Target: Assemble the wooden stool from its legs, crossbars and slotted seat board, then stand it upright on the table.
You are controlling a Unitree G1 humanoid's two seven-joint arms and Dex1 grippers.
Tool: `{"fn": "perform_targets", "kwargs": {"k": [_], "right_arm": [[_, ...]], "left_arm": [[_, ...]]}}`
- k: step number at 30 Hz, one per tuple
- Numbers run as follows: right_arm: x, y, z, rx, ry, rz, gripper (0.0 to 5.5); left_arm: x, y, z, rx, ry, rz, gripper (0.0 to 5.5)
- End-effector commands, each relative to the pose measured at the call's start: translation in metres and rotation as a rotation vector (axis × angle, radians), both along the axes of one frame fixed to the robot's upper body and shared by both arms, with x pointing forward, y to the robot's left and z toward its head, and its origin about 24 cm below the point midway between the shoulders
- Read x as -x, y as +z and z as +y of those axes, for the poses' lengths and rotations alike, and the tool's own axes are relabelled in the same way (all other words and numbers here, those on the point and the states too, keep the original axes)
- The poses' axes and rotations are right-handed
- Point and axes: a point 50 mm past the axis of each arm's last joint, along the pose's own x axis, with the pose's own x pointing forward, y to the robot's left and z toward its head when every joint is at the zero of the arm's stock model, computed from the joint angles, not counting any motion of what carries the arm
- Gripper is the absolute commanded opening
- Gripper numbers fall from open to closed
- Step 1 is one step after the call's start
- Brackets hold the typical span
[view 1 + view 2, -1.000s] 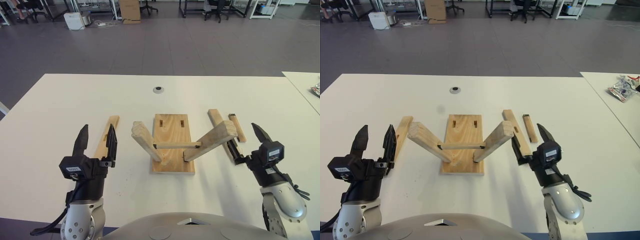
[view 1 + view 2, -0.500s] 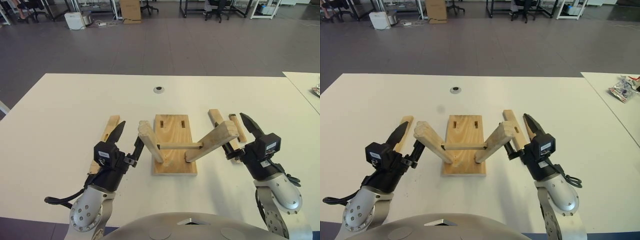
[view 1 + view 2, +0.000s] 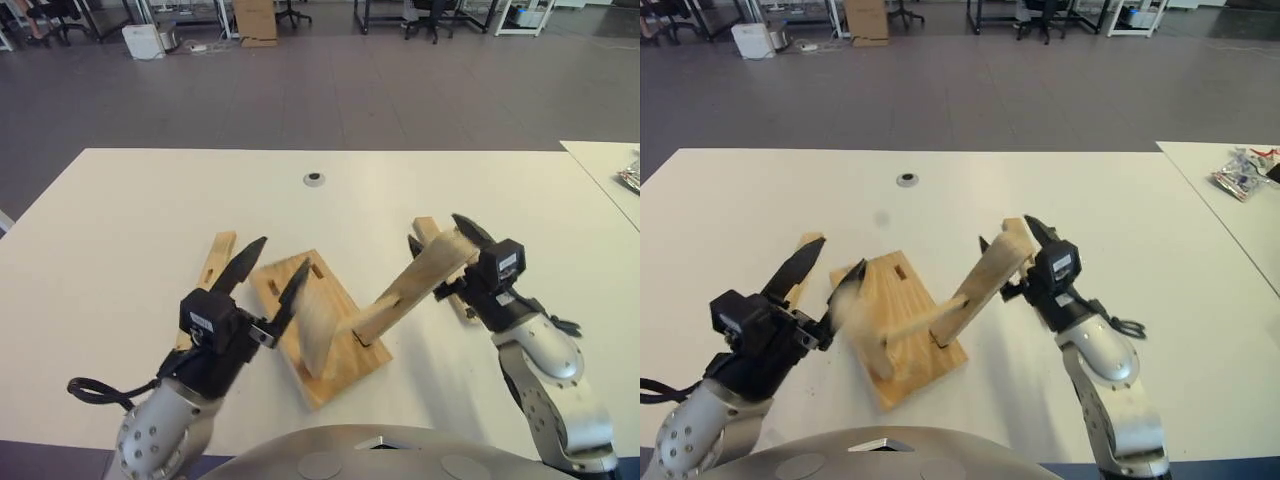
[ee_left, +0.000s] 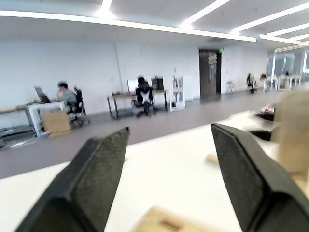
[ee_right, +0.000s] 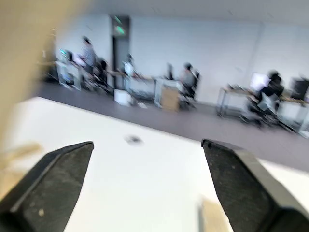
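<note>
- The right end effector (image 3: 434, 229), fingers apart, is now at the raised tip of the right leg (image 3: 405, 290). A second ago it was already close beside that leg. Whether a finger actually touches the wood I cannot tell.
- The left end effector (image 3: 282, 254), also apart and holding nothing, has swung in from the near left. It now sits right by the top of the left leg (image 3: 318, 318), which shows as a smear.
- That left leg leaned outward before and now looks nearly upright. The crossbar (image 3: 908, 325) joining it to the right leg is blurred too, so the frame looks to be in motion.
- The seat board (image 3: 338, 376) lay square to the robot. It is now skewed on the table (image 3: 130, 200), its near end swung to the right, with both legs rising from it.
- A spare leg (image 3: 217, 257) lies flat where it was, left of the board.
- In my judgement the pushing turns the board more than it seats the legs, so the joints may loosen. The stool is only half built and not yet turned upright.
</note>
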Motion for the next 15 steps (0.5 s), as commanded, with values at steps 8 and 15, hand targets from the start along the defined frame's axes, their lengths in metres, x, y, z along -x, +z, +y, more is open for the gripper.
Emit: {"fn": "perform_targets", "kwargs": {"k": [8, 15], "right_arm": [[-0.018, 0.023, 0.012, -0.067, 0.087, -0.14, 4.17], [-0.04, 0.029, -0.009, -0.155, 0.146, -0.012, 4.17]], "left_arm": [[-0.028, -0.011, 0.051, 0.058, 0.062, -0.143, 3.14], [-0.001, -0.078, 0.073, -0.357, -0.114, 0.427, 3.14]]}}
